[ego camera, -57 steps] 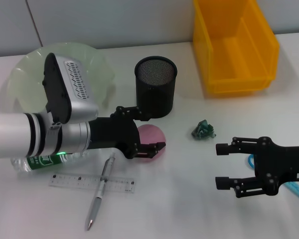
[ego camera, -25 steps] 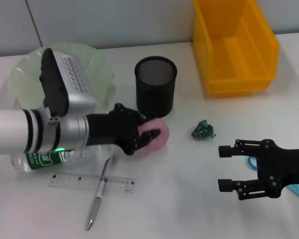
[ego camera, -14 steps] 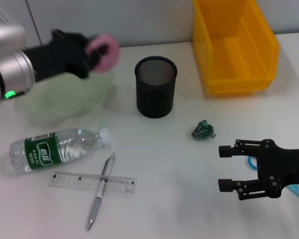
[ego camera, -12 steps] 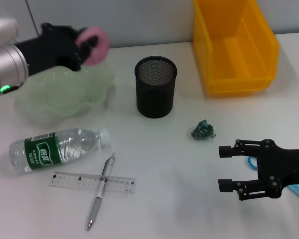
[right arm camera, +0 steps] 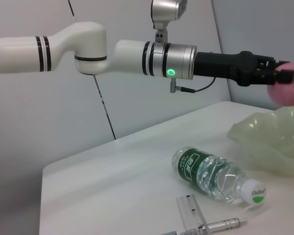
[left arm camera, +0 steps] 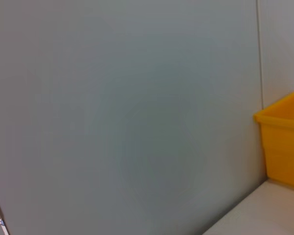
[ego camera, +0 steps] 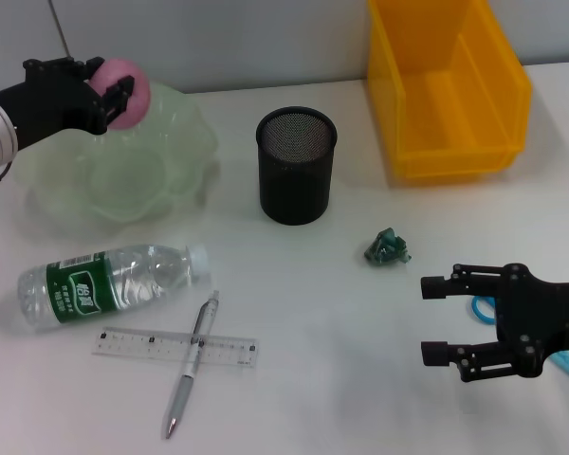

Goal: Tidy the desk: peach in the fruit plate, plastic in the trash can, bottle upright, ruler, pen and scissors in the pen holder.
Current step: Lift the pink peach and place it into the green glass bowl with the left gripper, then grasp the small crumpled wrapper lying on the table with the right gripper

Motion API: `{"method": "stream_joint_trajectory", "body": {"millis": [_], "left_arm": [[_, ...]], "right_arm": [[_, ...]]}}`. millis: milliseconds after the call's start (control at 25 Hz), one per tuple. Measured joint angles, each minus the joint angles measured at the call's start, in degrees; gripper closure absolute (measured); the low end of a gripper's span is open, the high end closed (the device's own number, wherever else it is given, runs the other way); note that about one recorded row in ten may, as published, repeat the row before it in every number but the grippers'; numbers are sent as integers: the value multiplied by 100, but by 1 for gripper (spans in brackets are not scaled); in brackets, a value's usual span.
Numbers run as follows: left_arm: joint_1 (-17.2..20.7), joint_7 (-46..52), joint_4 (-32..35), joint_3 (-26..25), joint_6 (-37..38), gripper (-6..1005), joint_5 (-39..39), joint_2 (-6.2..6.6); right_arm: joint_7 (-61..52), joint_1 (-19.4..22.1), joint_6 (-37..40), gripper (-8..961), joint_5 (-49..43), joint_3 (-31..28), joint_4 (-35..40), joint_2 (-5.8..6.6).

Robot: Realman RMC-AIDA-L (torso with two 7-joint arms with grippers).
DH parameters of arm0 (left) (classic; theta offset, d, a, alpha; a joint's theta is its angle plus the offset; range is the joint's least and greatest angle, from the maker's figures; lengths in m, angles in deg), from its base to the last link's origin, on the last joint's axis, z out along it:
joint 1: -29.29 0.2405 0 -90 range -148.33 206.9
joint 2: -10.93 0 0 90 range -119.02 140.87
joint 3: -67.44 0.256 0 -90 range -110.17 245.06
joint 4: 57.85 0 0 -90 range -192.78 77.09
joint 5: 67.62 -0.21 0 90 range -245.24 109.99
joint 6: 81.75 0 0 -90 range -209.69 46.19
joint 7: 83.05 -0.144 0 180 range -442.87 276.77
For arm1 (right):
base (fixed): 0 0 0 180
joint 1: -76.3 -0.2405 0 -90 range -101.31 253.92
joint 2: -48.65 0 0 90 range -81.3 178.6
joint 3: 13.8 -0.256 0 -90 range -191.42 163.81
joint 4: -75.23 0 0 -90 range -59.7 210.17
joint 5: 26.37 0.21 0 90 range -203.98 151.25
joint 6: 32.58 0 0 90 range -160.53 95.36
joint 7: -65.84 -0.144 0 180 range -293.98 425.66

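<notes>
Left gripper (ego camera: 109,85) pinching peach (ego camera: 125,80) above plate (ego camera: 161,161), not yet dropped; right gripper (ego camera: 438,320) spread, idle; bottle (ego camera: 104,284), ruler (ego camera: 175,347), pen (ego camera: 192,365), plastic (ego camera: 388,247) untouched.

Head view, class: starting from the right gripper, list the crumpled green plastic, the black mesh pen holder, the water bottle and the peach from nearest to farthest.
Measured from the right gripper at the near right:
1. Green plastic, just beyond it, slightly left.
2. Pen holder, centre, farther back.
3. Water bottle, lying on its side at the near left.
4. Peach, far left, held by the left gripper over the fruit plate.
</notes>
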Motion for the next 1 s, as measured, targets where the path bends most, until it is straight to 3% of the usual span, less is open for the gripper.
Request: {"method": "stream_joint_trajectory", "body": {"millis": [280,520,640,800,1000], "left_arm": [[77,16,27,41,97,486,4,-2],[78,18,27,39,104,372,4,4],[371,31,449,12,800,161,5,19],[574,4,681,34,1969,162,32,8],[790,-524,217,189,3219,164,343,-16]], "right_arm": [[-40,0,1,128,22,-46,21,-7],[-62,13,1,128,42,-145,63,-16],[-270,33,-1,128,45,-382,250,-25],[-702,38,-31,128,45,-915,709,-23],[-2313,-104,-292,128,-196,-850,1995,38]]}}
